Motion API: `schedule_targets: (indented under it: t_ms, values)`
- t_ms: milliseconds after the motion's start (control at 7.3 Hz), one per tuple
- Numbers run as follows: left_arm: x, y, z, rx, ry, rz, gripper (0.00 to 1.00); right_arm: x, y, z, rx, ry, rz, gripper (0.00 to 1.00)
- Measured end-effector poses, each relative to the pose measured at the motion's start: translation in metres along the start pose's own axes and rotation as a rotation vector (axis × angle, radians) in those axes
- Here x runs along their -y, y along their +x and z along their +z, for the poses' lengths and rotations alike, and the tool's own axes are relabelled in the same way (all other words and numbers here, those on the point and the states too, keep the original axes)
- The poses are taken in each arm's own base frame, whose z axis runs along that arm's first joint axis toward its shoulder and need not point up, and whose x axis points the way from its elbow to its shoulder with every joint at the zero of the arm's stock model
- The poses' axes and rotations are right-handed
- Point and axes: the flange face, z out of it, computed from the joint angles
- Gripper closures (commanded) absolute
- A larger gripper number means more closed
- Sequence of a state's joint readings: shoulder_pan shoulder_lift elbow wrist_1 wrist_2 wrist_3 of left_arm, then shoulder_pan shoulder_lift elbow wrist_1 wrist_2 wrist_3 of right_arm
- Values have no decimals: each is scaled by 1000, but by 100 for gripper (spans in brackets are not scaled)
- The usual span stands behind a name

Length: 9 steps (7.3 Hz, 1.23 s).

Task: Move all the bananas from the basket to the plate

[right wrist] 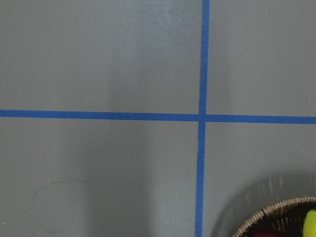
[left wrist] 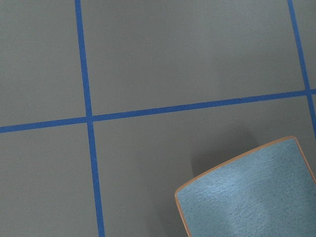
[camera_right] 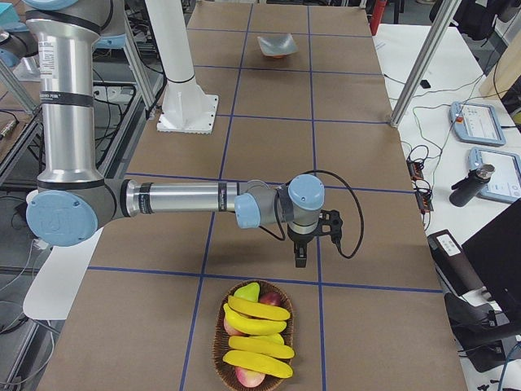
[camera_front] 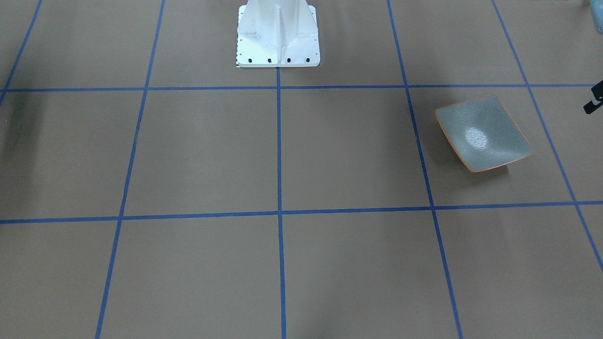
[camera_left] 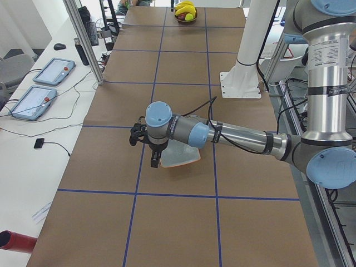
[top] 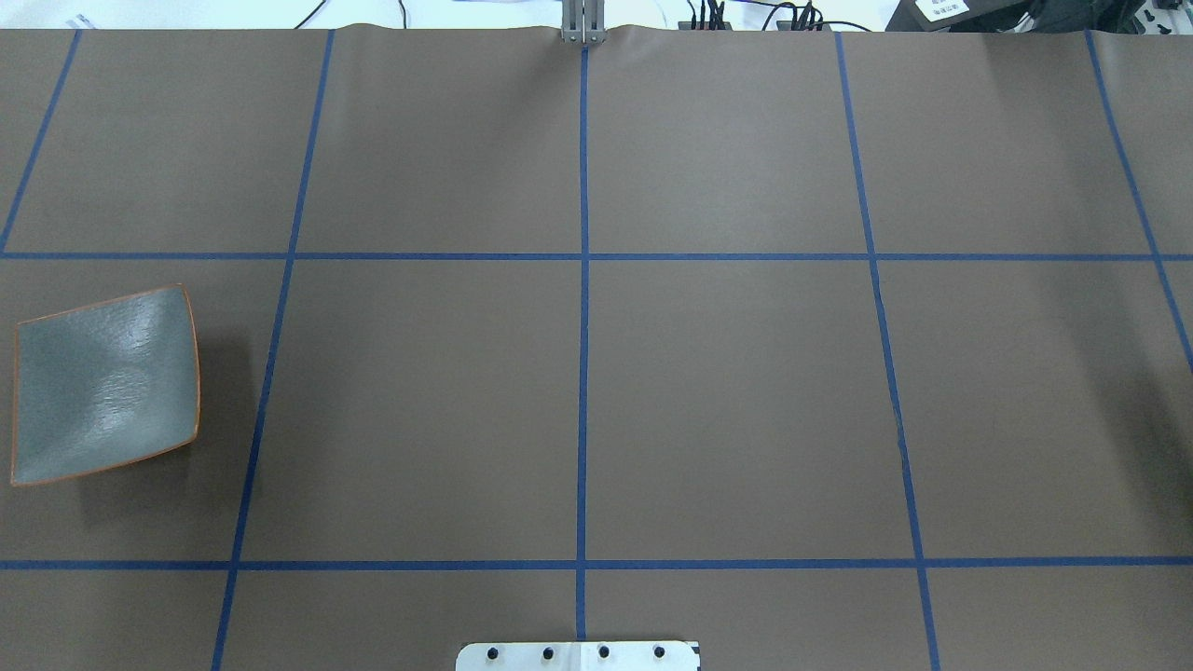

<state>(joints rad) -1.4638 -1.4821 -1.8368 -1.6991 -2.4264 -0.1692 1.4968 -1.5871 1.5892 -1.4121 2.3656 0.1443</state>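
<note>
Light is even and diffuse, from above, and the table (top: 727, 391) looks matte. A white glare spot sits at the centre of the plate (camera_front: 494, 120) in the front view. Overhead, its soft shadow falls towards 5 o'clock. In the right wrist view, the basket (right wrist: 269, 209) at 5 o'clock is blurred.

Open table (top: 727, 401) lies between plate (top: 102, 387) and basket (right wrist: 271, 208); the white pedestal (camera_front: 278, 33) seemingly stands aside.

Yellow bananas (camera_right: 260, 346) in basket (camera_right: 217, 350); grey-green plate (top: 102, 387) well apart.

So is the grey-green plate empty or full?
Empty: the squarish grey-green glossy plate shows only bare glaze, nothing lying on it.
</note>
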Motion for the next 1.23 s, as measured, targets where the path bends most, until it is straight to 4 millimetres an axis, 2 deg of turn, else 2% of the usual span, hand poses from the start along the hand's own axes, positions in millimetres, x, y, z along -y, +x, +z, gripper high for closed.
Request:
schedule_targets:
  t_ms: [137, 411, 822, 959, 1234]
  values:
    - [0, -1, 1, 1, -2, -2, 0, -1, 34, -7, 18, 10, 7, 2]
    - [0, -3, 3, 2, -5, -4, 0, -20, 112, -12, 31, 22, 22, 1]
    - [2, -3, 4, 1, -5, -3, 0, -70, 200, 6, 53, -4, 22, 1]
    - [2, -2, 3, 1, -4, -2, 0, -83, 215, 11, 64, -9, 24, 1]
    - [3, -2, 3, 1, -3, -10, 0, -103, 231, 16, 73, -10, 36, 1]
